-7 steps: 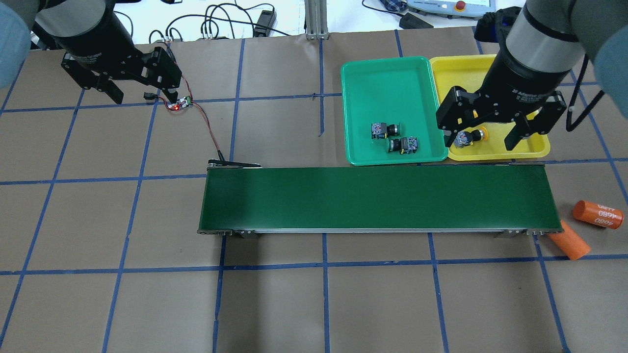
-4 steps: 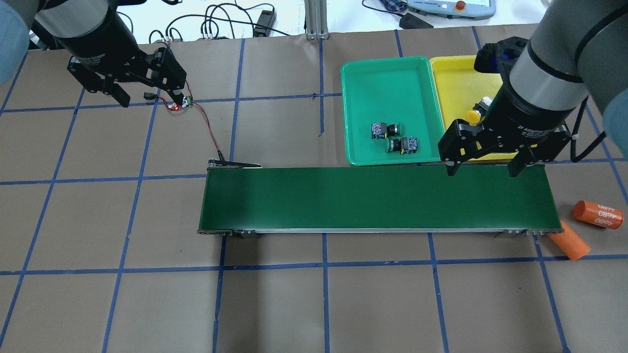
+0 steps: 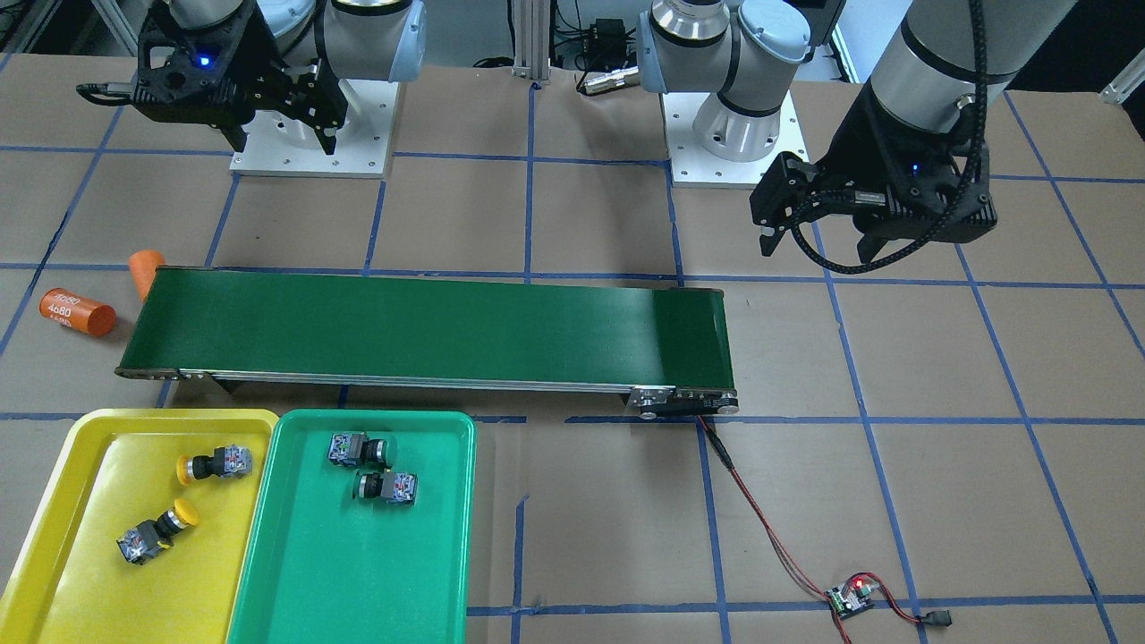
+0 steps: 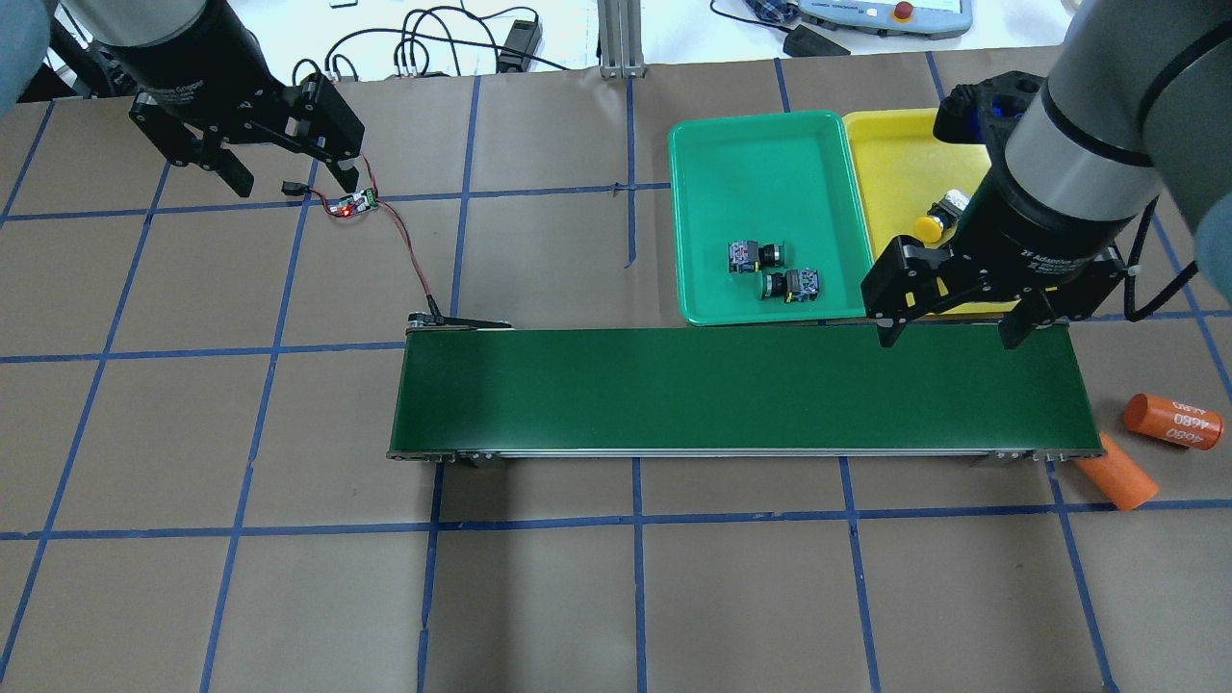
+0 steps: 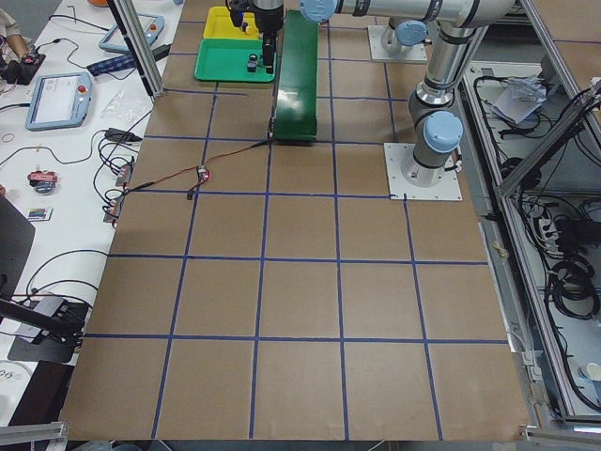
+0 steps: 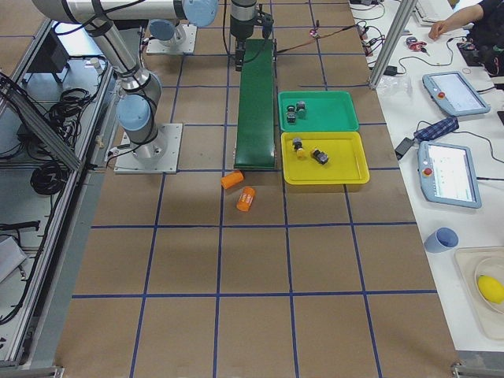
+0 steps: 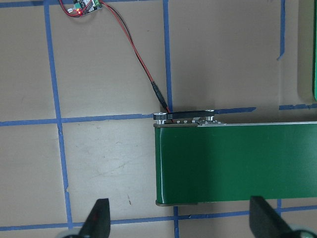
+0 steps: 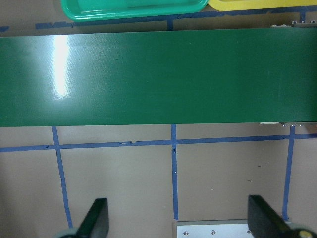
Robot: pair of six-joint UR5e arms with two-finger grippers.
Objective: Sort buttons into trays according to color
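Two yellow buttons lie in the yellow tray. In the overhead view only one yellow button shows in the yellow tray; my right arm hides the other. Two green buttons lie in the green tray. My right gripper is open and empty, above the conveyor belt's near edge, on the side away from the yellow tray. My left gripper is open and empty, high over the far left of the table.
The long dark-green conveyor belt runs across the middle, with nothing on it. Two orange cylinders lie off its right end. A small circuit board with red wires to the belt lies well beyond my left gripper.
My right gripper has drawn back a little over the belt to its near edge, open, with a yellow button left lying in the yellow tray. My left gripper has shifted slightly away.
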